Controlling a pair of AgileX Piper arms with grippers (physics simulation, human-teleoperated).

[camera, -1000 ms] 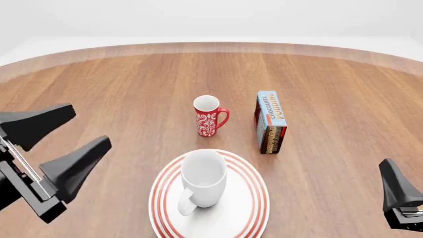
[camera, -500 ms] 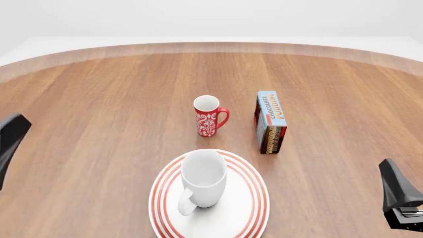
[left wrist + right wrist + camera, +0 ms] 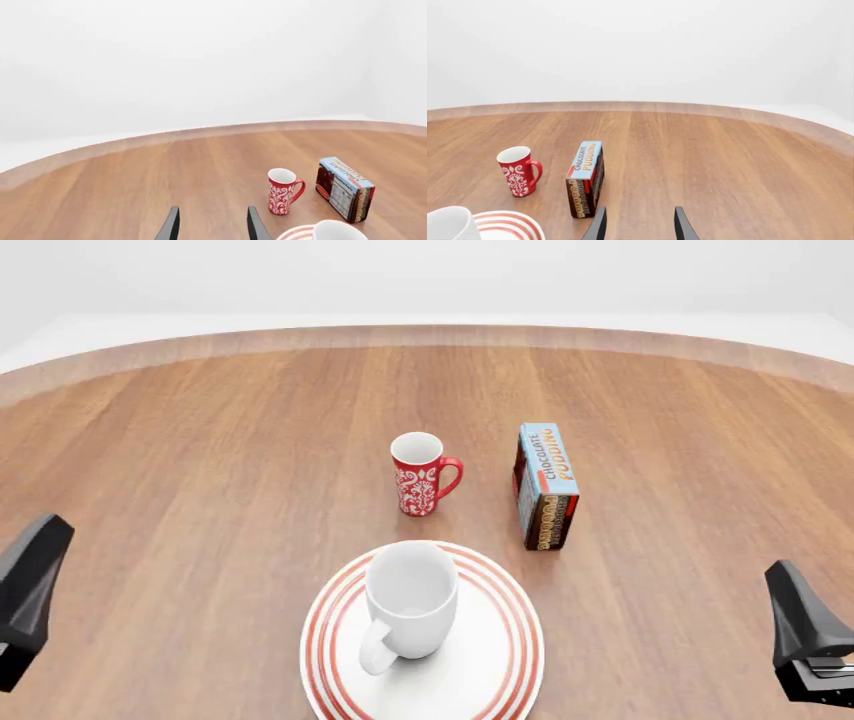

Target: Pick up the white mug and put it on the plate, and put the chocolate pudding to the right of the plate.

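The white mug [image 3: 411, 605] stands upright on the red-ringed plate [image 3: 525, 642] at the near middle of the table, its handle toward me. Behind and right of the plate, the chocolate pudding [image 3: 545, 485] carton stands on its long edge. My left gripper [image 3: 212, 229] is open and holds nothing; one of its fingers [image 3: 30, 585] shows at the front view's lower left edge, well clear of the plate. My right gripper [image 3: 639, 227] is also open and holds nothing, with one finger [image 3: 801, 625] at the lower right edge. The right wrist view shows the pudding [image 3: 586, 177] ahead of that gripper.
A slim red mug [image 3: 423, 473] with a white pattern stands behind the plate, left of the pudding. The round wooden table's far edge [image 3: 427, 335] curves across the back.
My open left gripper has pulled back from beside the plate to the lower left edge of the front view. The right gripper, mugs, plate and pudding have not moved.
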